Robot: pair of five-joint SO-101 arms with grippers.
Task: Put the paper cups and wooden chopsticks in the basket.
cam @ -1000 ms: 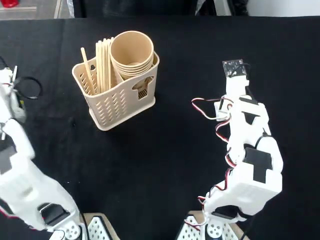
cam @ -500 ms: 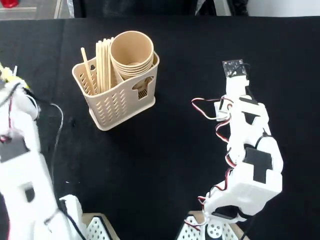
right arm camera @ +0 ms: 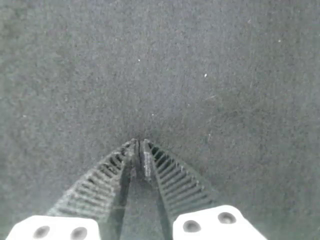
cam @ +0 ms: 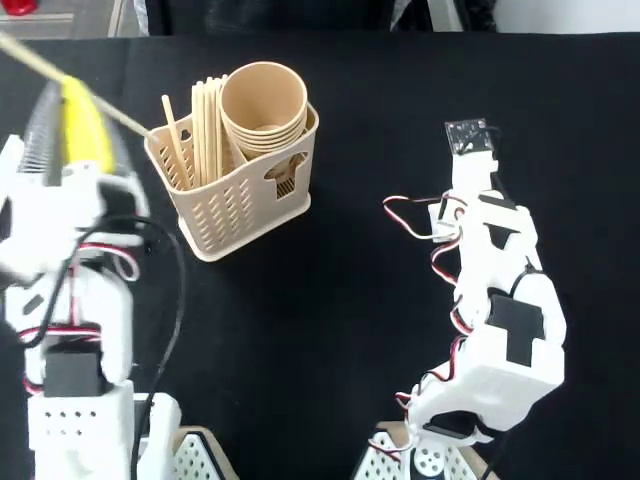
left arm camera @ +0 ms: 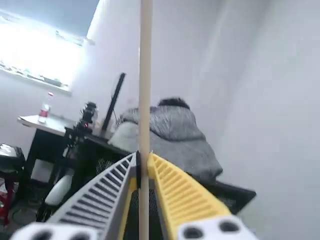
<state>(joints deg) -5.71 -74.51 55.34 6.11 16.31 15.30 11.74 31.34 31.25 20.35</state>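
Rising from the left edge of the table (cam: 330, 300) within the last second, the left arm now carries the left gripper (cam: 60, 95) high in the high view. A chopstick (cam: 120, 118) is held slantwise, its nearer end just at the basket (cam: 250, 185) corner; whether it touches cannot be told. The basket has not moved and already holds the stacked cups (cam: 265, 95) and a row of chopsticks (cam: 205, 120). The right arm has stayed put, well apart.

In the left wrist view, the jaws are clamped on the chopstick, which runs straight up against the room behind, so the gripper points upward.

In the right wrist view, the right gripper (right arm camera: 138, 145) has its jaws together, empty, low over the cloth.

This looks like the last piece: it needs tipping down into the basket beside the others.
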